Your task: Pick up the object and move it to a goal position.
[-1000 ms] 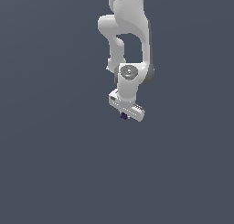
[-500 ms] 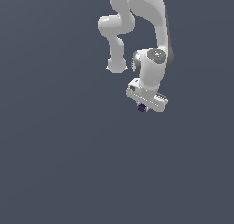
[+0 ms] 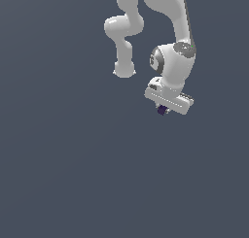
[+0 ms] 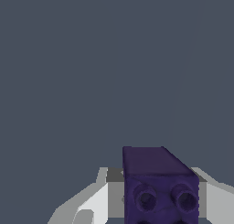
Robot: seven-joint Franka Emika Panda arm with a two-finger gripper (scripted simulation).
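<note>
The object [image 3: 162,110] is a tiny dark purple lump tucked under the white hand of my arm, toward the exterior view's right. My gripper [image 3: 163,110] is shut on it. In the wrist view the object [image 4: 157,182] looks like a dark purple block with two round studs on its near face, held between the white fingers [image 4: 96,202]. The fingertips themselves are mostly hidden by the hand in the exterior view.
Plain dark grey ground fills both views. The white arm's elbow and base links [image 3: 124,33] rise at the top of the exterior view. No other objects show.
The arm has swung toward the exterior view's right, carrying the object with it, and the hand has tilted somewhat. The grip has stayed shut.
</note>
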